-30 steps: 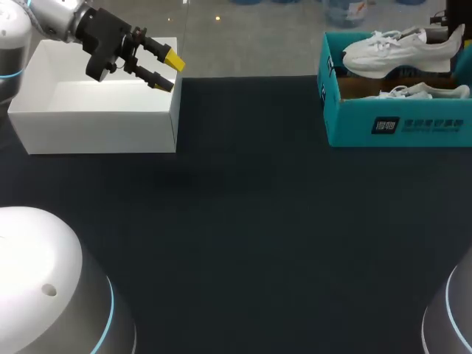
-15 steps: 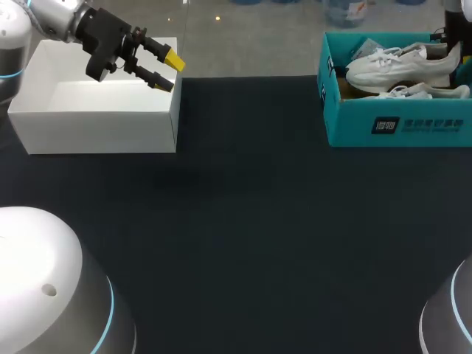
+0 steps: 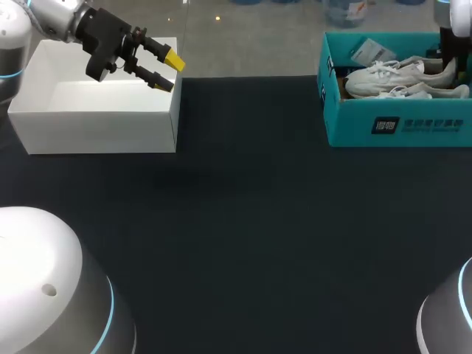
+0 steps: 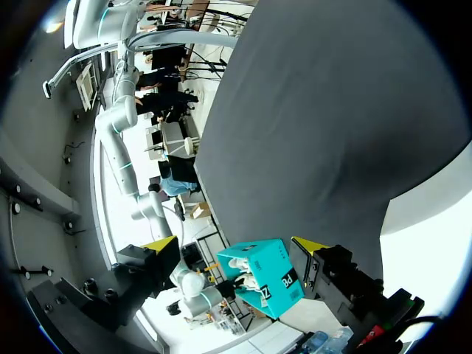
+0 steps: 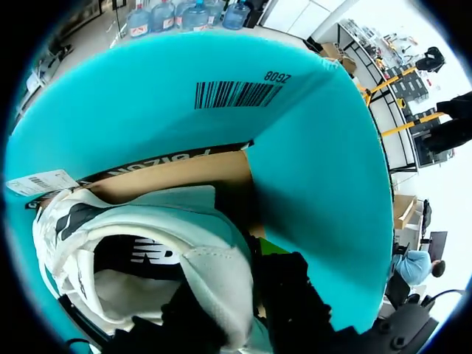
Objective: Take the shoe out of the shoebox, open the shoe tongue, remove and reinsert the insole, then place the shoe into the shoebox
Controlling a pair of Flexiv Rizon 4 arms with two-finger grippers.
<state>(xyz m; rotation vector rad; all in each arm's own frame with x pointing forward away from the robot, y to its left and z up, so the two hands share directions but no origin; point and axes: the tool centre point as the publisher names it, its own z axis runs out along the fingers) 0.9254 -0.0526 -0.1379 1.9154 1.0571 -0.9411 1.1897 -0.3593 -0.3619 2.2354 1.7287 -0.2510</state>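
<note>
1. The teal shoebox (image 3: 398,127) stood open at the far right of the dark table (image 3: 243,221), with one long side facing the robot.
2. The shoe (image 3: 398,72), white with white laces, lay inside the shoebox. Its toe pointed toward the table's middle and its heel toward the right arm (image 3: 451,22).
3. A second shoe (image 3: 436,91) of the same kind lay just beside the first, against the shoebox's near wall. A paper tag (image 3: 371,51) rested behind both shoes, by the far wall.
4. The right gripper (image 5: 236,299) was down inside the shoebox at the heel of the shoe. In the right wrist view one dark finger stood within the shoe's opening and the other outside it. The two were pressed narrowly together on the white heel collar, so that the gripper held the shoe by that wall.
5. In the same view the shoe's opening and its dark lining faced the camera. The shoebox's teal inner walls rose around it, and a barcode label (image 5: 236,94) was on the wall ahead.
6. The left gripper (image 3: 164,68) hung above the right end of the white box (image 3: 96,118), at the far left of the table and well apart from the shoebox.
7. The left gripper's fingers were spread wide, with nothing between them. In the left wrist view its two yellow tips framed the distant shoebox across the table.
</note>
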